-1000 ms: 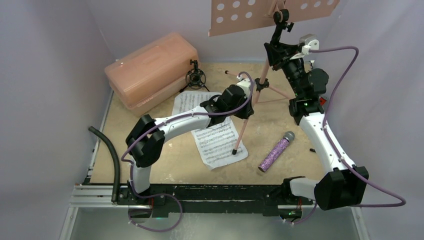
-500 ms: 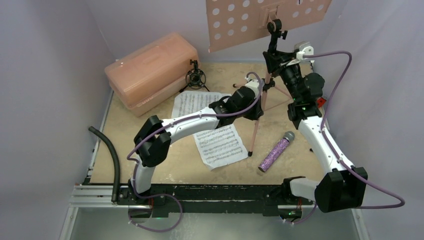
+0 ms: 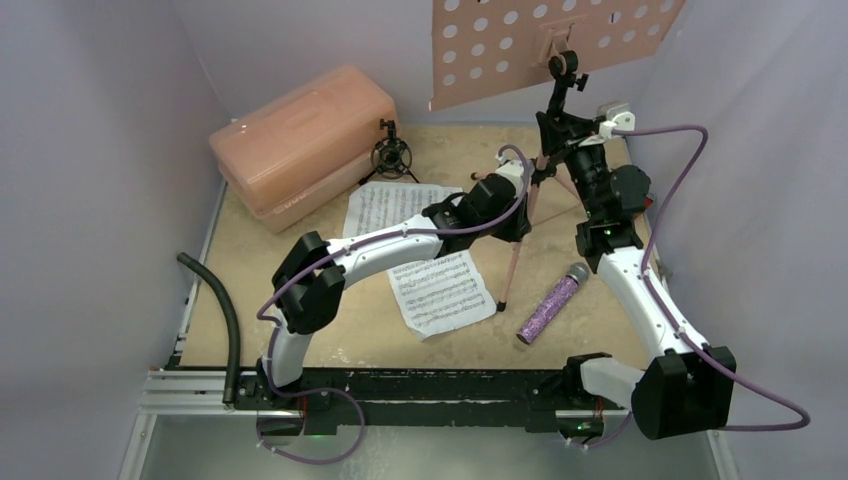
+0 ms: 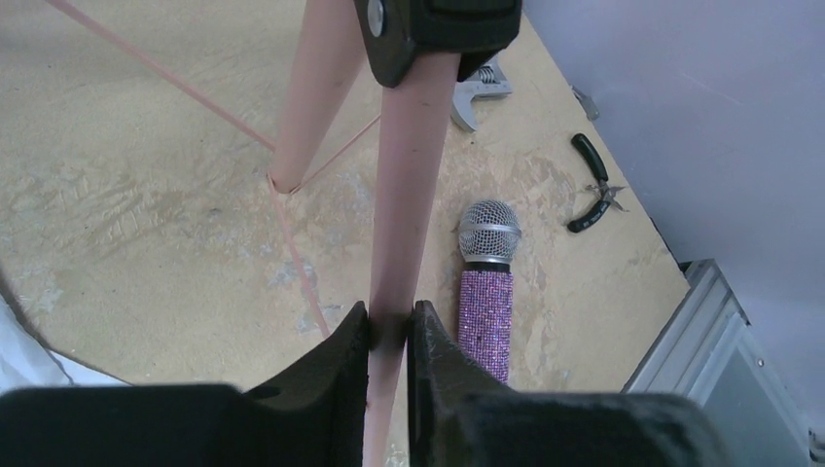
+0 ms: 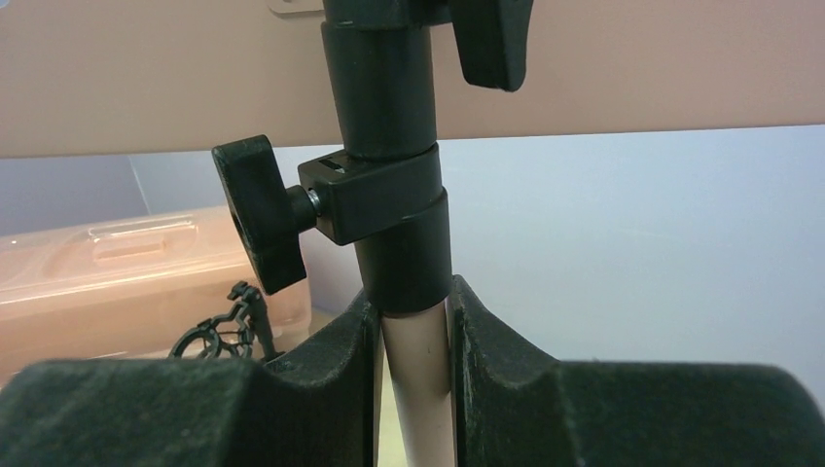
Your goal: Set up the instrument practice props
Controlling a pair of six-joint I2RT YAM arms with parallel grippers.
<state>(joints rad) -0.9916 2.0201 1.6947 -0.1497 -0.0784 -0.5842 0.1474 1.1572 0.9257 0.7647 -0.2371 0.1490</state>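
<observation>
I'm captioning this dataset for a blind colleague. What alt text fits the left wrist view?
The left claw is shut on a leg of the pink music stand, seen close up. Beside the leg, a glittery purple microphone lies on the tan table, with pliers and a wrench beyond it.

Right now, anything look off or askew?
Music stand looks crooked: desk sits tilted in the top view, left gripper clamped on a leg, right gripper on the post. One foot lands at the edge of the sheet music. Pliers and a wrench lie beyond the microphone.
</observation>
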